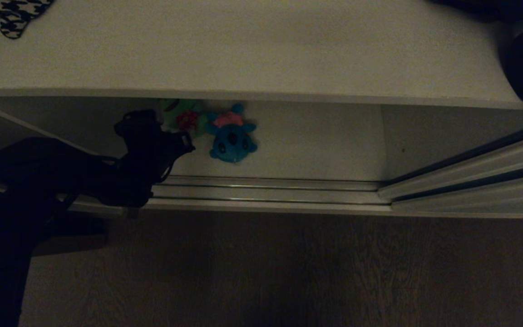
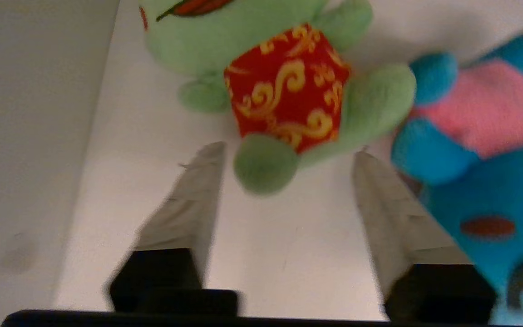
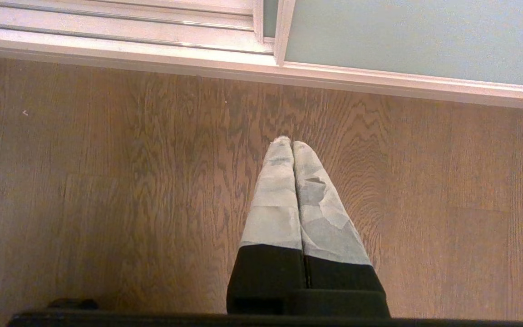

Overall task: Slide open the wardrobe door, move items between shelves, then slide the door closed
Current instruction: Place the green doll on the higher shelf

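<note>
Under upper shelf (image 1: 243,50), left gripper (image 2: 288,152) reaches into lower compartment, fingers (image 2: 189,204) apart, holding nothing. Just past tips: green plush frog (image 2: 266,68), red gold-swirled patch on belly, lying on lower shelf (image 1: 316,145). Teal-blue plush (image 1: 232,136), pink belly, touching its side. Right gripper (image 3: 292,144) pressed together over wood floor (image 3: 107,181), near pale grey-green sliding door (image 3: 416,36).

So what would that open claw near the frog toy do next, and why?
Probably ease forward a little, then close. The left gripper is open on the lower shelf, its fingertips only level with the green frog's foot, not yet around the body. The teal-blue toy crowds one finger, so a careful approach seems wise.
</note>
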Motion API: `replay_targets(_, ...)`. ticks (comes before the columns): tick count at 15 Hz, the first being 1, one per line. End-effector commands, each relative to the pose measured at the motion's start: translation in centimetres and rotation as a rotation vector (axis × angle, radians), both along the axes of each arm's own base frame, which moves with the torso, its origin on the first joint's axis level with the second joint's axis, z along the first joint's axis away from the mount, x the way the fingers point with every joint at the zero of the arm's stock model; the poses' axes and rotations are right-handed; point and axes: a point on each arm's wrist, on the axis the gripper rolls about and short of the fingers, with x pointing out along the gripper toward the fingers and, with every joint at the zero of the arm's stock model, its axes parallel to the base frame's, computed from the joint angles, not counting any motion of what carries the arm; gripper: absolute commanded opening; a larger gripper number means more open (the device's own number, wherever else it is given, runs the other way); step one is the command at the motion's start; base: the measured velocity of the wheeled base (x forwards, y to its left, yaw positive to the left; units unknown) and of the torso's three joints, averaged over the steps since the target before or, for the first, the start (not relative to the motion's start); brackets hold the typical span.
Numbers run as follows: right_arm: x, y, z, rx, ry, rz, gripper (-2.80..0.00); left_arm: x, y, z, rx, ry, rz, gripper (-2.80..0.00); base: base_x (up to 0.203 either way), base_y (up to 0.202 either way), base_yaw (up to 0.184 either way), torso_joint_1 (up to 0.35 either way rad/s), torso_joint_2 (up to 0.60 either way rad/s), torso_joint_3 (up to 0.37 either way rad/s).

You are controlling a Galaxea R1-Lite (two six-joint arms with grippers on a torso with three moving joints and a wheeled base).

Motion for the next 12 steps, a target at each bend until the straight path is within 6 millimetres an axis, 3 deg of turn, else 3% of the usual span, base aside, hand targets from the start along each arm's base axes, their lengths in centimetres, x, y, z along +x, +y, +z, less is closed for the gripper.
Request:
replay_targets(1,0.0,0.0,0.0,0.0,-0.004,0.0,-2.8,1.3,-0.1,-1.8,-0.009,0.014,0.001,0.0,0.0,0.0,0.0,0.0,0.0,0.0)
replay_targets(6,0.0,0.0,0.0,0.0,-0.004,0.0,-2.8,3.7,-0.1,-3.3,-0.016,-0.029,0.037,0.0,0.0,0.0,0.0,0.0,0.0,0.0)
replay_targets(12,0.0,0.0,0.0,0.0,-0.004,0.0,-2.8,4.1,0.1,-3.6,-0.025,-0.06,0.034,0.0,0.0,0.0,0.0,0.0,0.0,0.0)
